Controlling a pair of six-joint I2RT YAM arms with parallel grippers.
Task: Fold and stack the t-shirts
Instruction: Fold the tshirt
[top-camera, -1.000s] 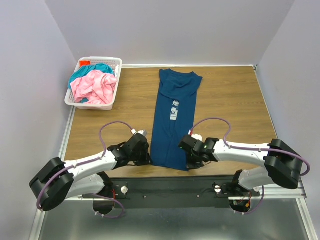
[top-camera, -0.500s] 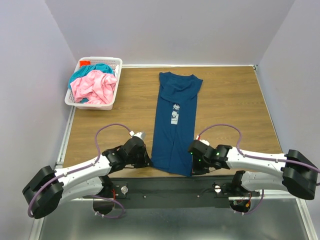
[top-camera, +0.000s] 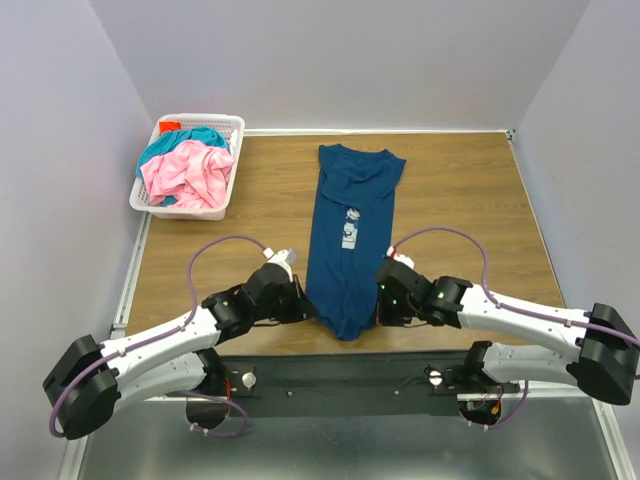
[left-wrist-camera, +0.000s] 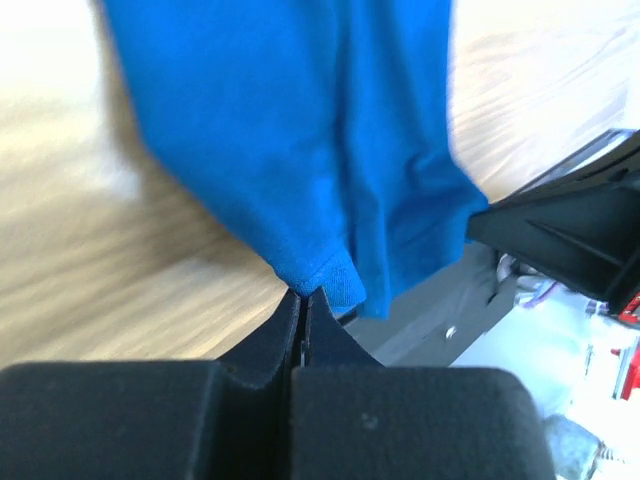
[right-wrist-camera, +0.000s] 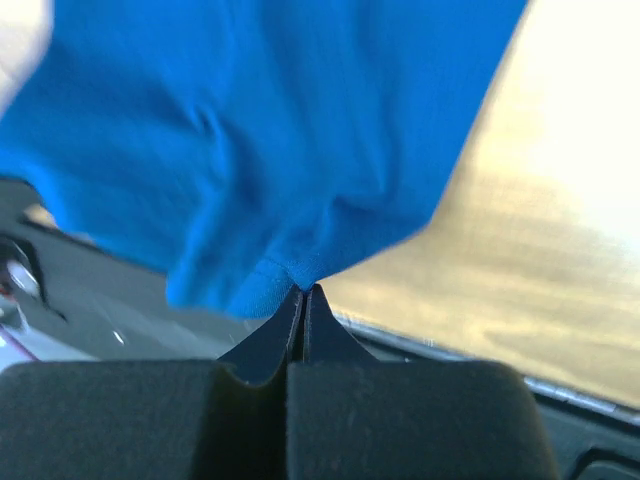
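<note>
The dark blue t-shirt, folded into a long strip with a white print, lies down the middle of the table. My left gripper is shut on its near left hem corner. My right gripper is shut on its near right hem corner. Both corners are lifted off the table, and the hem sags between them. The pink t-shirt and the teal t-shirt lie bunched in the basket.
A white lattice basket stands at the back left of the wooden table. The black front rail with the arm bases runs along the near edge. Grey walls close in the sides and back.
Both grippers have lifted the shirt's near hem corners and carried them away from the front edge toward the far side. The near end of the shirt has narrowed and bunched.
</note>
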